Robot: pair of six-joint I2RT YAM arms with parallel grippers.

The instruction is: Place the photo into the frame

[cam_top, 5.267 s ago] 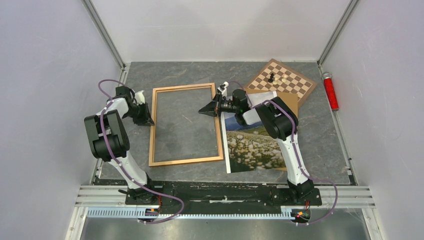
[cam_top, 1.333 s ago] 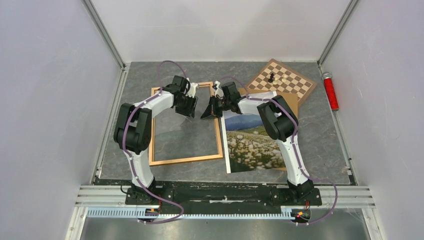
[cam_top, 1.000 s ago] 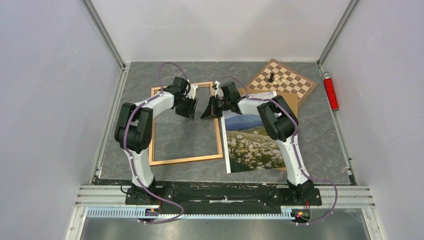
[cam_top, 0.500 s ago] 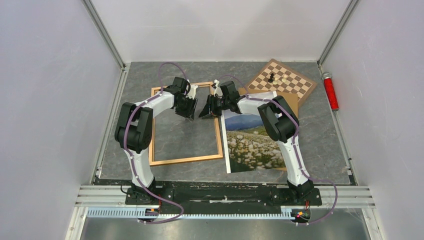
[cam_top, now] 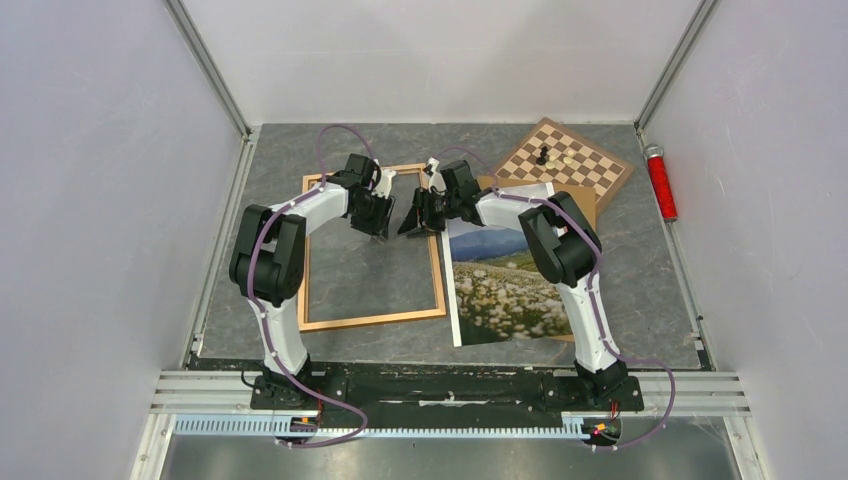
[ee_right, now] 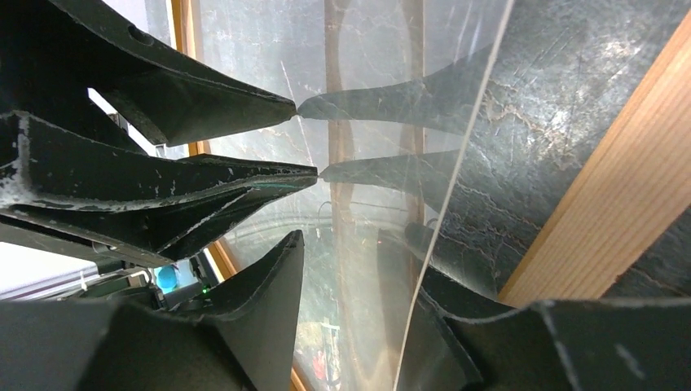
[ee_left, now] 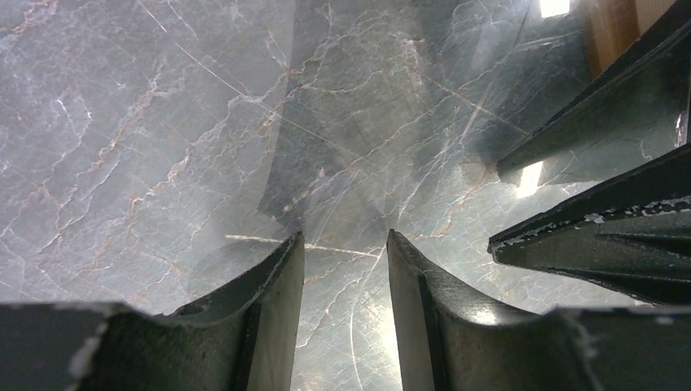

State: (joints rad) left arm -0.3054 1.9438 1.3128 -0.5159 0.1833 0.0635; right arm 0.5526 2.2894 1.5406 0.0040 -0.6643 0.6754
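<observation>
**Top view:** Two robot arms meet over the far end of the wooden frame (cam_top: pixel 372 320), which lies flat on the grey counter (cam_top: pixel 640 300). The left pincer (cam_top: pixel 380 230) and right pincer (cam_top: pixel 405 228) point at each other inside the frame's opening, tips near but apart. The photo (cam_top: pixel 510 290), meadow side up, lies outside the frame, just beside its right bar. Its far end is under the right arm and partly over a brown board (cam_top: pixel 582 205), and a chessboard (cam_top: pixel 565 160) sits beyond. The picture is not yet in.

**Left wrist:** The left pincer's jaws stand part-open, with only marbled counter and glare between them. The right pincer's dark fingers show at the right.

**Right wrist:** A clear pane (ee_right: pixel 367 122) covers the opening, its edge running just inside the wooden bar. The left pincer's two tips meet their own reflections on it, seemingly pinning the pane down. The right pincer's jaws are apart and grip nothing, with the pane's edge crossing the gap between them. It looks placed to seat or shift the pane before the photo goes in. Whether the pane lies flat or tilted is unclear.
</observation>
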